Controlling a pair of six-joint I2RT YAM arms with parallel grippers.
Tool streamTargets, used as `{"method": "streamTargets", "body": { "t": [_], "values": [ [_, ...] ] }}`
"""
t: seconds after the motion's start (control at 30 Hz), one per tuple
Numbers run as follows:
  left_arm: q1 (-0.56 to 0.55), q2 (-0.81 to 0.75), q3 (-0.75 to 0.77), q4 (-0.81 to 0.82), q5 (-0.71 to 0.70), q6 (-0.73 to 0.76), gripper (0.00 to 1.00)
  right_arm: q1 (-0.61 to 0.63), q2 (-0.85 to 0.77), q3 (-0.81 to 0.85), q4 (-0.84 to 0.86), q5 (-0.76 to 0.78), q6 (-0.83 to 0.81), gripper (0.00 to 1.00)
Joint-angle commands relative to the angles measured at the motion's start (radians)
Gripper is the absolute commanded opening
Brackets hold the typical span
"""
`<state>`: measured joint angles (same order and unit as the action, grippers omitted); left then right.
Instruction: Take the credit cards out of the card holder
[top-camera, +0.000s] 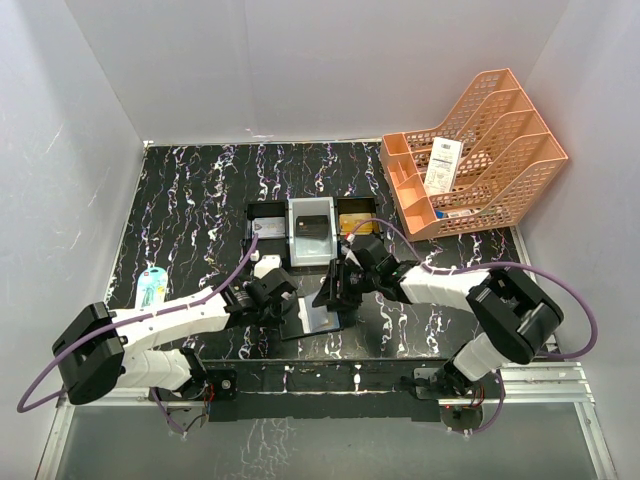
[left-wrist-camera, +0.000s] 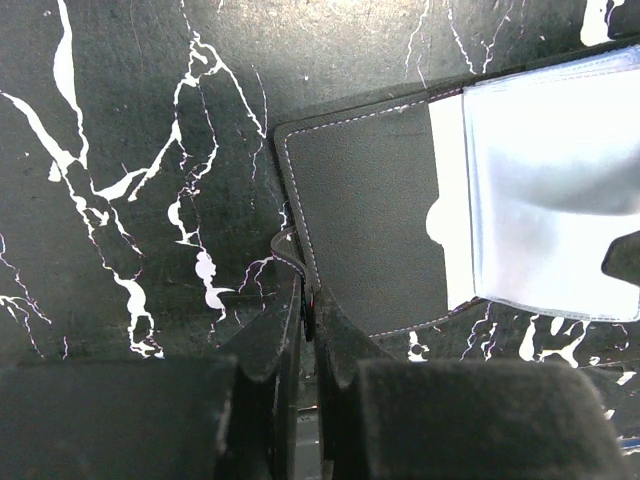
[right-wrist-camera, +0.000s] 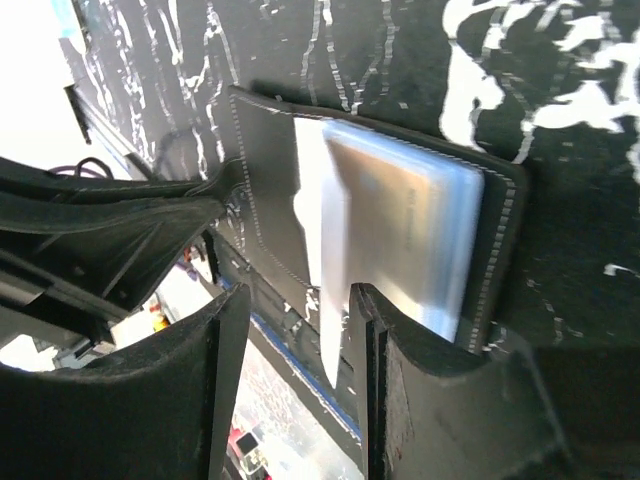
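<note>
The card holder (top-camera: 322, 320) lies open near the table's front edge, its dark face (left-wrist-camera: 370, 220) up with a clear sleeve (left-wrist-camera: 550, 190) over the right panel. My left gripper (top-camera: 283, 300) is shut on the holder's left edge (left-wrist-camera: 308, 312). A pale credit card (right-wrist-camera: 400, 235) sits in the holder (right-wrist-camera: 262, 190) under the sleeve. My right gripper (top-camera: 336, 290) stands over the holder's right side. Its jaws (right-wrist-camera: 300, 315) are apart, and a thin pale sheet edge hangs between them, close to the right finger (right-wrist-camera: 400, 350).
Three small bins stand behind the holder: a black one (top-camera: 264, 222) with a grey card, a grey one (top-camera: 311, 245) with a dark card, and a black one (top-camera: 356, 212) with gold cards. An orange mesh rack (top-camera: 485, 170) holds a white slip (top-camera: 442, 165). A small packet (top-camera: 152, 288) lies at the left.
</note>
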<state>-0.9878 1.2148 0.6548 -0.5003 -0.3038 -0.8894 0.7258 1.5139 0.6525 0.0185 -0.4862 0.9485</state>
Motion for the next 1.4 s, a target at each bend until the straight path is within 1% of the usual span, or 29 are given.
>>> {"method": "streamTargets", "body": {
  "t": [0.0,0.17,0.37,0.53,0.6,0.67,0.87,0.93,1.0,1.07,1.17,1.23,1.37],
  "values": [
    [0.008,-0.006,0.014,0.014,0.006,0.009,0.0,0.023,0.02,0.069,0.073,-0.067,-0.015,0.42],
    [0.012,-0.014,0.01,0.009,0.005,0.007,0.0,0.056,0.063,0.1,0.096,-0.086,-0.007,0.42],
    [0.031,-0.066,-0.028,-0.016,0.001,-0.01,0.0,0.098,0.112,0.125,0.188,-0.101,0.047,0.42],
    [0.07,-0.122,-0.086,-0.01,0.029,-0.021,0.0,0.117,0.176,0.142,0.228,-0.115,0.072,0.46],
    [0.08,-0.134,-0.101,-0.024,0.026,-0.032,0.03,0.119,0.196,0.134,0.255,-0.117,0.087,0.48],
    [0.088,-0.142,-0.114,-0.027,0.034,-0.035,0.08,0.121,0.212,0.129,0.268,-0.113,0.098,0.49],
    [0.092,-0.164,-0.092,-0.089,0.011,-0.068,0.19,0.124,0.279,0.131,0.238,-0.073,0.111,0.49],
    [0.092,-0.193,-0.069,-0.104,0.003,-0.076,0.27,0.124,0.294,0.131,0.219,-0.053,0.117,0.46],
    [0.092,-0.229,-0.043,-0.127,-0.008,-0.083,0.35,0.124,0.302,0.13,0.2,-0.031,0.12,0.36],
    [0.091,-0.267,-0.019,-0.138,-0.018,-0.088,0.4,0.124,0.301,0.126,0.184,-0.009,0.123,0.28],
    [0.091,-0.316,0.008,-0.105,0.007,-0.08,0.44,0.125,0.302,0.13,0.159,0.011,0.117,0.17],
    [0.091,-0.337,0.014,-0.051,0.05,-0.055,0.46,0.126,0.302,0.135,0.143,0.02,0.112,0.14],
    [0.091,-0.328,0.014,0.069,0.165,-0.011,0.45,0.127,0.3,0.137,0.129,0.039,0.11,0.12]
  ]
}}
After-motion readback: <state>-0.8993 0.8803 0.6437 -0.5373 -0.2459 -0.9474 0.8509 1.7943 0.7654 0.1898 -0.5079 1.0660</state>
